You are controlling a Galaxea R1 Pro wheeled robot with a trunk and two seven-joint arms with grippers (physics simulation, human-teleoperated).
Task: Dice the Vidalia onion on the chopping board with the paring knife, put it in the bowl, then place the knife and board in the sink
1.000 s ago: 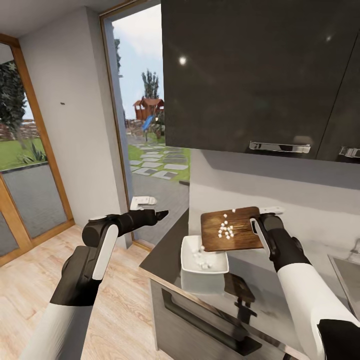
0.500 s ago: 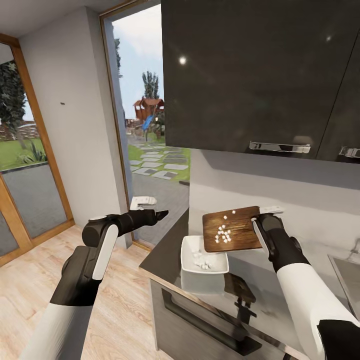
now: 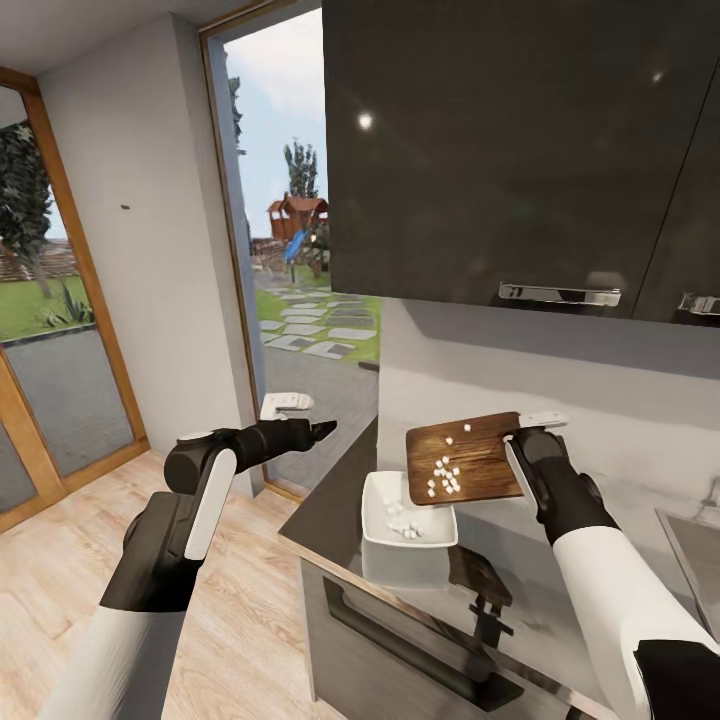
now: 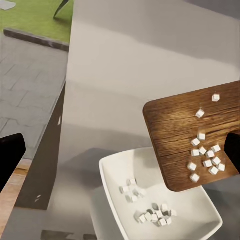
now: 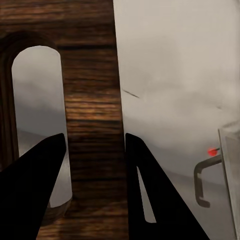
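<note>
My right gripper (image 3: 521,441) is shut on the handle end of the dark wood chopping board (image 3: 470,450) and holds it tilted above the white square bowl (image 3: 375,500) on the grey countertop (image 3: 330,505). In the right wrist view its fingers (image 5: 145,175) clamp the strip beside the board's oval slot. Diced onion cubes (image 3: 445,477) cluster near the board's lower edge, and more lie in the bowl (image 4: 150,212). My left gripper (image 3: 320,430) hangs open off the counter's left end, over the floor. The paring knife is out of view. The sink (image 3: 692,540) shows at the right edge.
Glossy black upper cabinets (image 3: 500,150) hang close above the board. An oven front (image 3: 400,640) sits under the counter. The chrome tap (image 5: 201,175) and the red knob (image 5: 213,150) stand beyond the board. A glass door (image 3: 300,260) opens to the garden on the left.
The onion cubes have slid down the tilted board toward its lower edge, and some have dropped into the bowl. The board has shifted slightly right. My left arm has not moved.
</note>
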